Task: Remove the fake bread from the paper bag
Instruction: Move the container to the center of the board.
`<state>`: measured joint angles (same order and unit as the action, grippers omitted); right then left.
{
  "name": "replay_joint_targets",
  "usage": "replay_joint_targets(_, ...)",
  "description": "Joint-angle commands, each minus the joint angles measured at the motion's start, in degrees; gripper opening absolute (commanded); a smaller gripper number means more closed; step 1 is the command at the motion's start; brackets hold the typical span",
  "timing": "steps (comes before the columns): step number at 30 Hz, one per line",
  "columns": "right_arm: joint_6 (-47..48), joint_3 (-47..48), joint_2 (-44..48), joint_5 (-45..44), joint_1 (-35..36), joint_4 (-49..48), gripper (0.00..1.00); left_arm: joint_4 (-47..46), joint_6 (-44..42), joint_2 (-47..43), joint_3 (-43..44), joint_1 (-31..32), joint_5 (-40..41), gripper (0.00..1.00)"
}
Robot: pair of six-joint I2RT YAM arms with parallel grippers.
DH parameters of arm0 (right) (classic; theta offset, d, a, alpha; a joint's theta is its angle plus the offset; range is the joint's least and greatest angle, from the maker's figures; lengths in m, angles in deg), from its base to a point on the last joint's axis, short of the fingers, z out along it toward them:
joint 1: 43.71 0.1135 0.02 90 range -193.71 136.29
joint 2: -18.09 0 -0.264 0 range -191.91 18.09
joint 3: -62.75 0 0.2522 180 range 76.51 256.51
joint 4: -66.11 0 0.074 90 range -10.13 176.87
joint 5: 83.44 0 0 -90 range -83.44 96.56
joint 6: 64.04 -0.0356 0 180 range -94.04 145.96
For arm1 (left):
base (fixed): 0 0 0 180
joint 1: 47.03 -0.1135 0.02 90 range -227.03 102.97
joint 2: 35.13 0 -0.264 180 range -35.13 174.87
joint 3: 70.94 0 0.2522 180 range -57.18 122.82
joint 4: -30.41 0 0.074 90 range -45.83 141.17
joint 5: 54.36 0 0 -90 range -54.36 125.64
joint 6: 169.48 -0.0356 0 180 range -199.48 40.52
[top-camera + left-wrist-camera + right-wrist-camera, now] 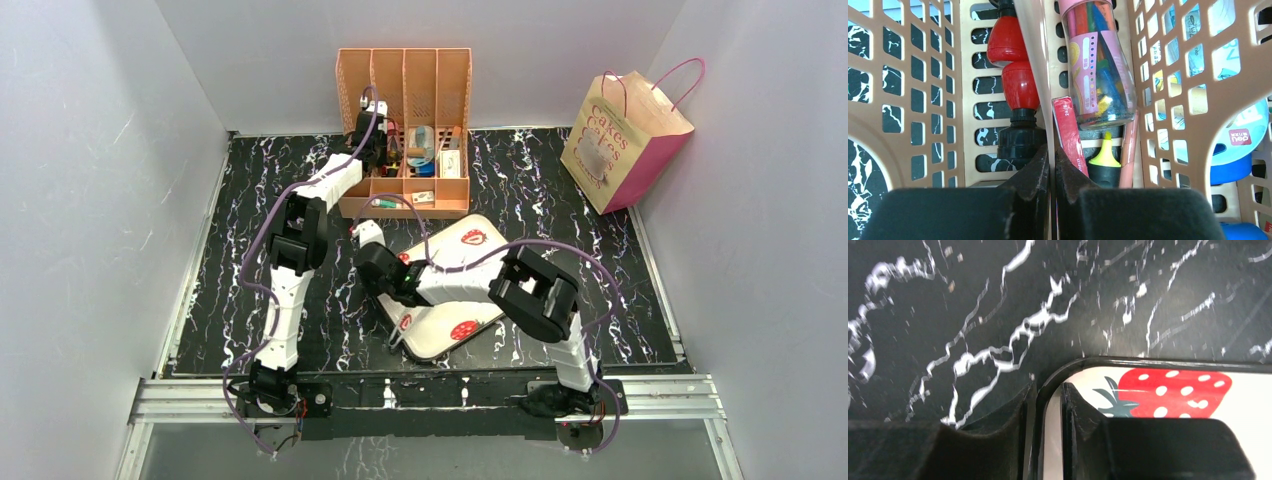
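Peach plastic organiser (405,75) at the far edge of the table (560,200), mid-way along, four upright slots behind and low front compartments.

Left wrist view, contents:
- red-and-black bottle-like item (1013,65) in one compartment
- next compartment: clear jar of coloured pens (1100,70), red staples box (1068,130), yellow highlighter (1105,150)
- beyond the lattice wall, a blue-and-white item (1243,140); what it is, cannot tell

Paper bag (625,140) at the far right corner, upright, leaning on the right wall, well apart from both arms. Fake bread not visible; the bag's inside cannot be seen.

Left gripper (1050,150) at the organiser's left front. Jaws pressed together, with the thin partition between those two compartments running down into the slit between them.

Right gripper (1048,390) at a corner of the strawberry-print tray (430,345), mid-table. Jaws slightly apart, astride the tray's black rim. Outer finger (1018,405) sits against the rim; a sliver of white shows between rim and inner finger.

Right arm lies across the tray. Nothing stands between the tray and the bag.
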<state>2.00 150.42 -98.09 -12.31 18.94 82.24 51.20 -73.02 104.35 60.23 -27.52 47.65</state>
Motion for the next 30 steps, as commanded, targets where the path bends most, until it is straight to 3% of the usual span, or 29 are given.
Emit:
replay_joint_targets(1, -1.5, 2.2, -4.1, 10.0, -5.2, -11.1, 0.22, 1.4, 1.8, 0.5, 4.3, 2.1, -7.8, 0.0)
replay_joint_targets(13, -5.9, 8.0, -11.9, 15.5, -14.4, -19.2, 0.26, 3.0, 3.2, 2.0, 7.5, 1.9, -9.8, 0.0)
replay_joint_targets(20, -4.9, 13.3, -14.3, 15.5, -15.0, -17.9, 0.29, 3.6, 5.3, 4.0, 10.2, 1.9, -11.3, 0.0)
replay_joint_targets(24, -3.8, 13.7, -13.6, 15.5, -15.1, -17.1, 0.37, 3.8, 7.0, 4.8, 11.5, 1.9, -11.9, 0.0)
replay_joint_targets(25, -3.5, 13.1, -12.9, 15.3, -15.1, -17.2, 0.39, 3.9, 7.4, 4.8, 11.5, 1.9, -11.7, 0.03)
replay_joint_targets(27, -2.9, 12.0, -11.2, 14.3, -15.1, -17.0, 0.44, 4.1, 7.5, 4.3, 11.5, 1.8, -11.1, 0.19)
replay_joint_targets(29, -2.0, 11.1, -9.7, 13.3, -15.1, -16.5, 0.48, 4.5, 7.5, 3.5, 11.2, 1.8, -10.3, 0.39)
replay_joint_targets(30, -1.0, 10.4, -7.9, 11.7, -14.9, -15.1, 0.52, 4.0, 7.5, 1.3, 8.8, 1.7, -9.1, 0.55)
